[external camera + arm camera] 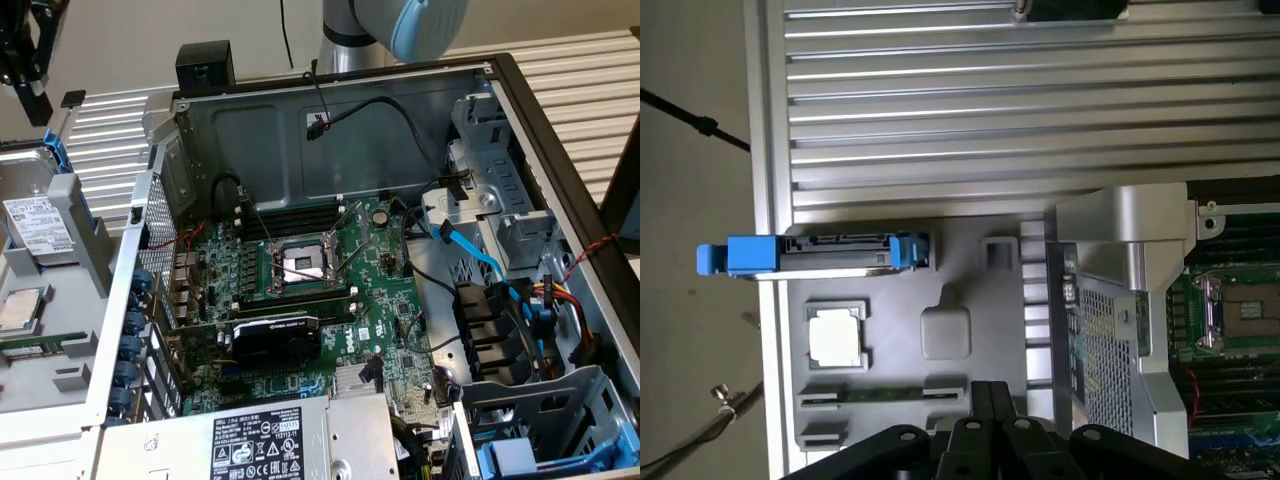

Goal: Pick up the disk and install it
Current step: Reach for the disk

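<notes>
Disk (38,222) — one item, not yet installed
Silver-grey drive, white printed label, blue carrier frame; I log it standing on edge in a slot of the grey tray (80,300) — outside the case (500,75), at the exterior view's left.

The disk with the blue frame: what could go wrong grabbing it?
The pincer is shut, so it might bump the disk instead of gripping it. The disk stands on its thin edge in the grey tray, so a nudge could tip it. The square chip nearby could get hit.

A processor chip (835,340) rests in a grey tray (900,370) beside an open computer case (300,130).
</notes>
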